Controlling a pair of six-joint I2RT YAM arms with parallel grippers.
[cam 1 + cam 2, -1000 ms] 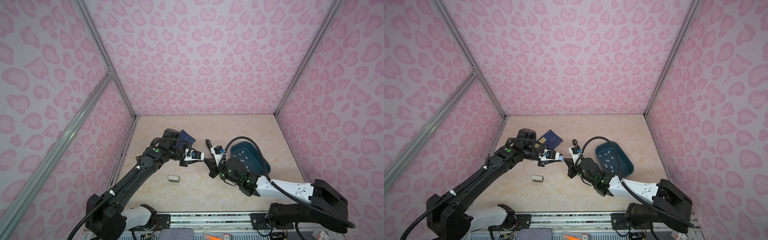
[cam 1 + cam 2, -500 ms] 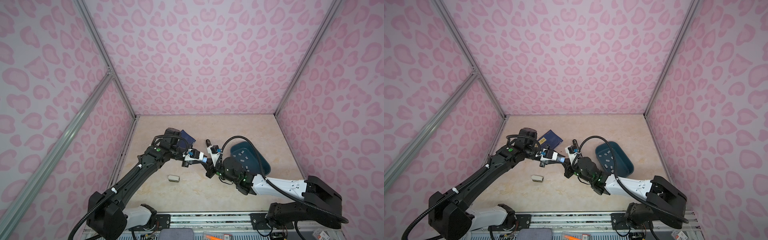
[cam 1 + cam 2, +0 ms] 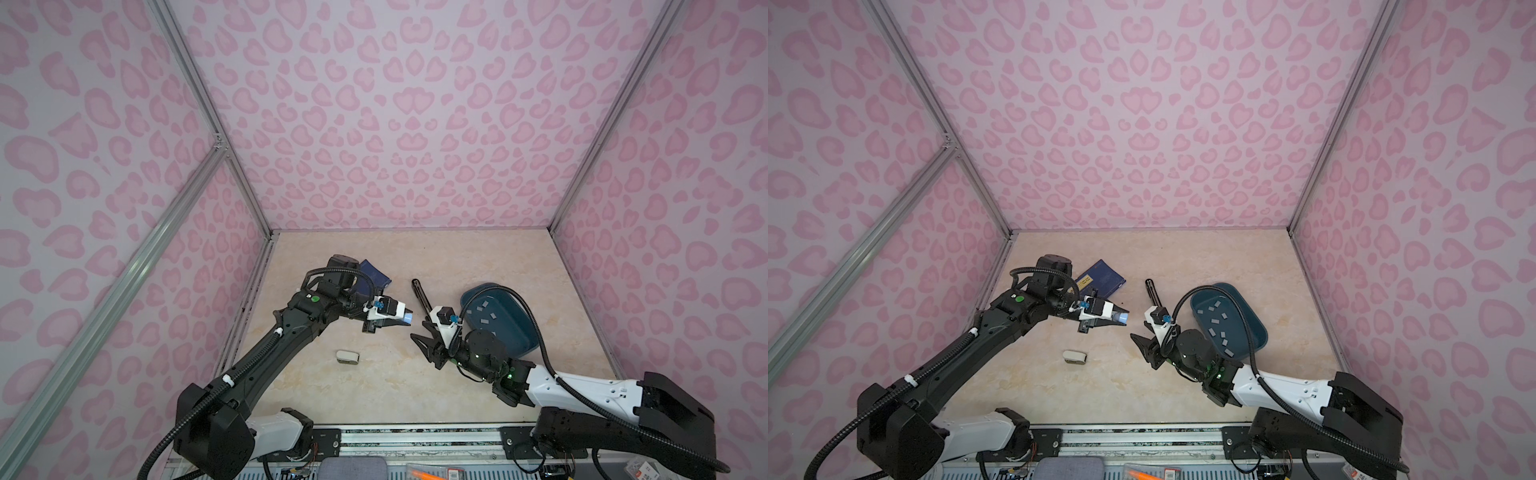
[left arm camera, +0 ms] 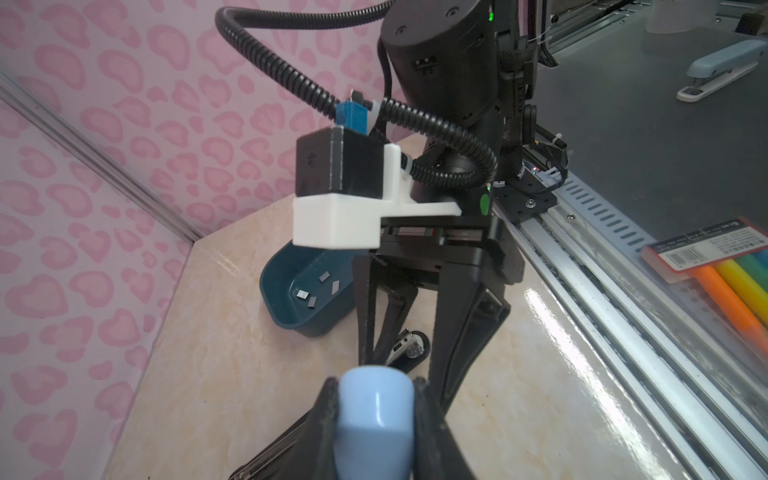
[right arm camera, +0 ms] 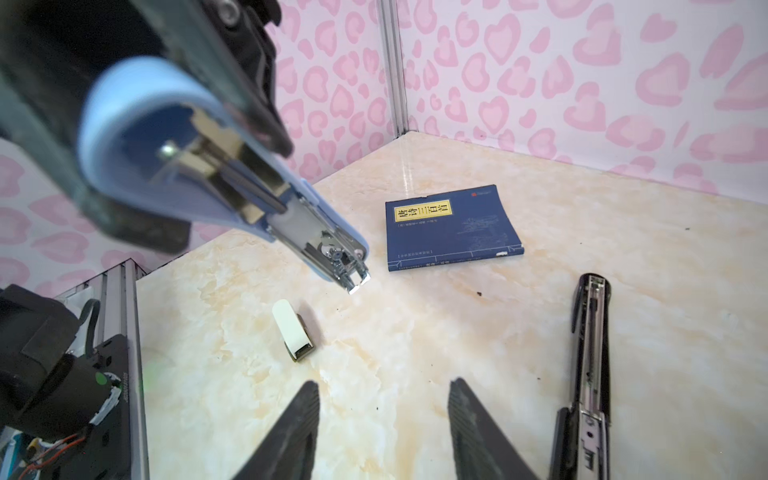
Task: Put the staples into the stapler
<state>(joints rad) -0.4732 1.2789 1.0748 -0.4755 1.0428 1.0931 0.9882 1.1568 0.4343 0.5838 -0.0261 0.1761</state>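
Right claw (image 5: pixel 384 384) has opened; left claw (image 4: pixel 374 384) grips blue stapler top (image 4: pixel 374 428).

Black jointed arms (image 3: pixel 266 365), white forearm shells (image 3: pixel 582 384), ribbed black cables (image 4: pixel 282 70), green dots (image 3: pixel 314 297)

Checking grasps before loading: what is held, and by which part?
Left gripper clamps the light blue stapler by its sides near the rounded end; right gripper holds nothing.

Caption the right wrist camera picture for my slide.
Open right gripper faces the pale blue stapler clamped in left gripper; blue book and black stapler lie nearby.
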